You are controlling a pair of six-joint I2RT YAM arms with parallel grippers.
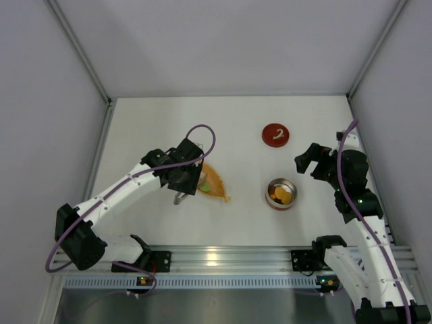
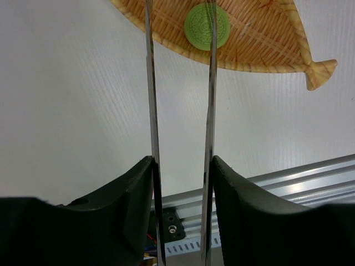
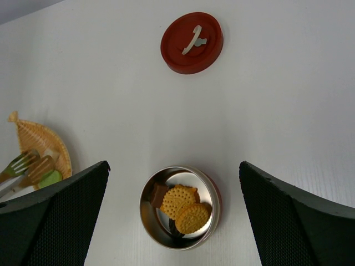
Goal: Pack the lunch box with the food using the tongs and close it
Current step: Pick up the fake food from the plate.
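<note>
From above, one white table (image 1: 155, 121) carried two arms. The left claw (image 1: 185, 177) hung over the near edge of a single orange leaf-shaped dish (image 1: 217, 183). The right claw (image 1: 307, 165) stood well apart from it, with one steel lunch box (image 1: 267, 194) just to its left on the near side and one red lid (image 1: 275, 134), marked with a white squiggle, farther out to its left. The lunch box stood uncovered, with orange food inside. In the left wrist view, the claw's two dark fingers (image 2: 130, 205) pressed in on one pair of tongs (image 2: 151, 83), one finger against each of its two slim arms. The arms ran straight ahead of the claw and out over the dish, and one green round piece (image 2: 207, 26) lay between them there. In the right wrist view, the claw's two fingers (image 3: 61, 216) were spread wide and held nothing. The lunch box sat on the table between them, just ahead. It held two round orange biscuits (image 3: 178, 200), one brown piece (image 3: 159, 194) and something dark underneath. The lid lay flat farther ahead, and the dish showed off to the left.
</note>
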